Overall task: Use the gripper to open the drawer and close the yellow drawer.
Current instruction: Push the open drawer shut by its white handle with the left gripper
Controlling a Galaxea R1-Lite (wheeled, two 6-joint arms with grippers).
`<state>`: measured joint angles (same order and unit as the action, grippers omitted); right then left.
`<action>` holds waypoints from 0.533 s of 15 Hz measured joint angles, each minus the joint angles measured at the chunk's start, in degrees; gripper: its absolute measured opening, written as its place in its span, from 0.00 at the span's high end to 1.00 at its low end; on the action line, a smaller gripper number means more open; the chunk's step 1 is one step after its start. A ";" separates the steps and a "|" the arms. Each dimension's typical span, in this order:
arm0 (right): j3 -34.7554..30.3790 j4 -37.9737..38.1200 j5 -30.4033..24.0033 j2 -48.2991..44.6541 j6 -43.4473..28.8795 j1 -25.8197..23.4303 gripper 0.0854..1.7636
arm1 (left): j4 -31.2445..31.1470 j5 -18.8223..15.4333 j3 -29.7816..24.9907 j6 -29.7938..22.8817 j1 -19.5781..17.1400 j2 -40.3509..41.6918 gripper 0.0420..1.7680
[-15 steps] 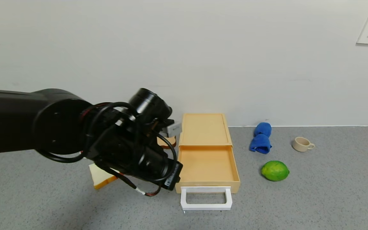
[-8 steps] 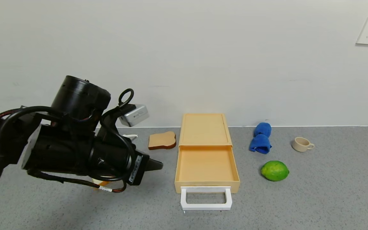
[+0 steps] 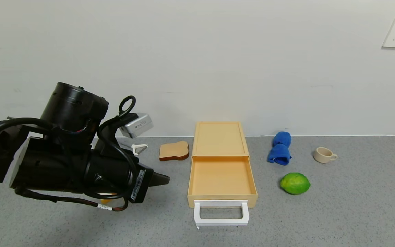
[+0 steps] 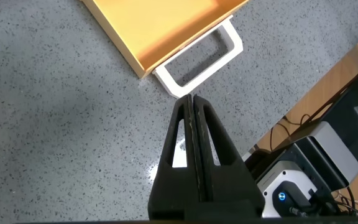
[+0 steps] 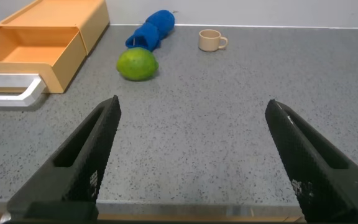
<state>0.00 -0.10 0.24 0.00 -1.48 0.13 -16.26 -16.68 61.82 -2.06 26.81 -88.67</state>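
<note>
The pale yellow drawer box [image 3: 219, 138] stands by the back wall, its tray [image 3: 221, 178] pulled out toward me and empty. Its white loop handle [image 3: 221, 213] lies at the front. It also shows in the left wrist view [image 4: 201, 53] and the right wrist view [image 5: 5, 87]. My left gripper [image 3: 165, 179] is shut and empty. It hovers to the left of the open tray, apart from it, pointing toward the handle [image 4: 201, 53]. My right gripper [image 5: 191, 106] is open and empty over bare table at the front right, outside the head view.
A toast slice [image 3: 174, 151] and a white peeler [image 3: 138, 148] lie left of the box. A blue cloth [image 3: 280, 148], a beige cup [image 3: 324, 154] and a green lime [image 3: 295, 183] lie to its right. A wall runs behind.
My left arm has swung back to the left, away from the tray's left edge, uncovering the toast slice and peeler. The tray stays pulled out.
</note>
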 joint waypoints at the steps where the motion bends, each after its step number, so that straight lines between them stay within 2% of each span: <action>1: 0.00 0.02 0.02 0.00 -0.01 0.02 0.03 | 0.00 0.01 -0.07 0.00 0.00 -0.18 0.96; 8: 0.00 0.02 0.00 0.00 -0.01 0.02 0.03 | 0.00 0.34 -0.09 -0.30 0.12 -1.45 0.96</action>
<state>0.00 -0.07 0.24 0.00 -1.49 0.16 -16.26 -16.34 61.73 -2.36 26.93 -90.13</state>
